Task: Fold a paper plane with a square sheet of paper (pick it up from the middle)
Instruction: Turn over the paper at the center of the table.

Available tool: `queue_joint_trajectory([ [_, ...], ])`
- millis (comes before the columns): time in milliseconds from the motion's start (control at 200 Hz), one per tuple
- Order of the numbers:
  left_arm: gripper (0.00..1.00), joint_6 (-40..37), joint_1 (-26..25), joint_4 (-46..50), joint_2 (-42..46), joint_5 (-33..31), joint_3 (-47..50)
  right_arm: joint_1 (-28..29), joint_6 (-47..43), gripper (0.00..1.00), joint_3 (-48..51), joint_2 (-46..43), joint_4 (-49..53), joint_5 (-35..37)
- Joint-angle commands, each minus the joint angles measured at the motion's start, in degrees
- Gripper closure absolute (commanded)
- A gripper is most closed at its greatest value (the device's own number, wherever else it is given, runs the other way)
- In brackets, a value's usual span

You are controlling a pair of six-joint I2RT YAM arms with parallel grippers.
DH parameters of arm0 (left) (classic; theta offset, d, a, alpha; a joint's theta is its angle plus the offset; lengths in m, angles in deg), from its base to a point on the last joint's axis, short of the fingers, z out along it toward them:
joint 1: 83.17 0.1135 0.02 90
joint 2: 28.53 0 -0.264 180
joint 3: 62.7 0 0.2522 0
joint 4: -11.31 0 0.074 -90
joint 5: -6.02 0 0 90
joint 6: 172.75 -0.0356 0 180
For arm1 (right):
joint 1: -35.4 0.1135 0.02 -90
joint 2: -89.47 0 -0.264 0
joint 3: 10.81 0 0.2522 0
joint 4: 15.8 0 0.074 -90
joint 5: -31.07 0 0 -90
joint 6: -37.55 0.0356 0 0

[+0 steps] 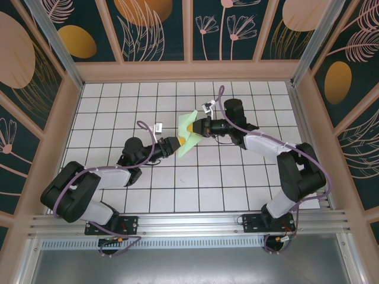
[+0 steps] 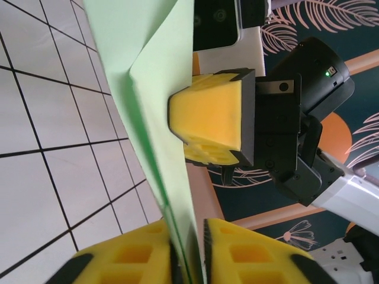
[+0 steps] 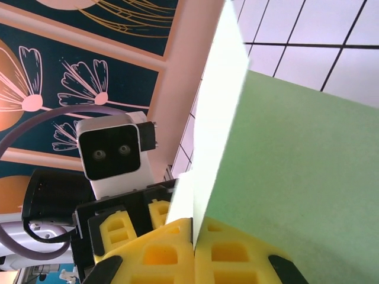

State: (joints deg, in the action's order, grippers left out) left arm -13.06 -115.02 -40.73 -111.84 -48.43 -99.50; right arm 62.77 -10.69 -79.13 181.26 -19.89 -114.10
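Note:
The square sheet of paper (image 1: 185, 149) is pale mint green, folded along a crease and held off the tiled table between both arms at mid-table. My left gripper (image 1: 179, 141) is closing on its lower edge from the left. In the left wrist view the folded paper (image 2: 154, 59) runs down between the yellow pads of the left gripper (image 2: 188, 254), which are still closing on it. My right gripper (image 1: 191, 127) meets it from the right. Its pads (image 3: 193, 248) are pressed together on the paper's edge (image 3: 296, 165). Whether the paper has a paper plane's dart shape I cannot tell.
The white grid-tiled table (image 1: 237, 189) is walled by a wooden frame with dark floral panels (image 1: 148, 29). The two grippers face each other a few centimetres apart; the right gripper's pads (image 2: 210, 118) loom just beyond the paper in the left wrist view.

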Motion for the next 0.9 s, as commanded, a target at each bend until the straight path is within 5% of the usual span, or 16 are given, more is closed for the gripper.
queue_joint_trajectory([
  [0,0.84,-2.01,0.14,-0.15,-0.02,-0.16,-1.30,0.23,-2.68,0.98,-0.46,0.13,2.27,-0.29],
  [85,0.89,-3.29,0.13,2.43,0.38,-0.82,-1.61,-0.15,-4.83,0.92,-1.27,-0.83,6.04,2.01],
  [310,0.91,-14.10,0.13,22.91,3.56,-6.64,-4.62,-3.38,-9.41,0.51,-0.58,-7.41,17.42,16.99],
  [550,0.92,-34.46,-0.04,64.77,8.25,-34.37,-17.01,-4.97,-10.35,0.33,5.21,-16.13,22.74,37.68],
  [896,0.91,-40.78,-6.48,87.27,-3.12,-68.24,-32.11,-6.59,-6.92,0.18,13.20,-21.68,19.79,43.81],
])
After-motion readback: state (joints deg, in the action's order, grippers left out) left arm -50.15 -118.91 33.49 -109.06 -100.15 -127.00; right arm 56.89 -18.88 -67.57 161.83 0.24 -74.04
